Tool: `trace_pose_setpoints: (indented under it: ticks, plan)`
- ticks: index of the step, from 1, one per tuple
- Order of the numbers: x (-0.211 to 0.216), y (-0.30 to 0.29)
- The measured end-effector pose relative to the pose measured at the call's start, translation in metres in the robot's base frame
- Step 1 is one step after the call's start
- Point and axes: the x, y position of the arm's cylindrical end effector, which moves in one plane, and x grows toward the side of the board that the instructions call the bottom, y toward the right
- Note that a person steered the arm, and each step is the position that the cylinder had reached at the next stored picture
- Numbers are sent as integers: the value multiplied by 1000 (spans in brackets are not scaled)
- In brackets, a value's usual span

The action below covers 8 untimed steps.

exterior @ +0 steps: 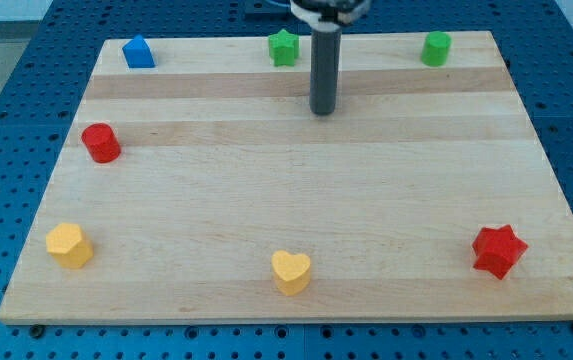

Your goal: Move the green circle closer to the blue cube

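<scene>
The green circle (436,48) stands near the view's top right corner of the wooden board (296,200). A blue triangle (138,52) stands near the view's top left corner. My tip (323,111) rests on the board in the upper middle, left of and below the green circle and just in front of the blue cube. It touches no block.
A green star (284,47) sits at the top middle, just up and left of my rod. A red cylinder (100,143) is at the left. A yellow hexagon (69,245), a yellow heart (291,271) and a red star (498,250) lie along the bottom.
</scene>
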Motion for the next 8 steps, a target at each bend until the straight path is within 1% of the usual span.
trace_pose_setpoints:
  ticks: [1,2,3,4,5,6,7,8]
  plan:
    - [-7,0]
    - [-24,-1]
    - [-56,-5]
    - [-78,-5]
    - [-63,13]
    - [-29,66]
    - [-29,146]
    - [-60,200]
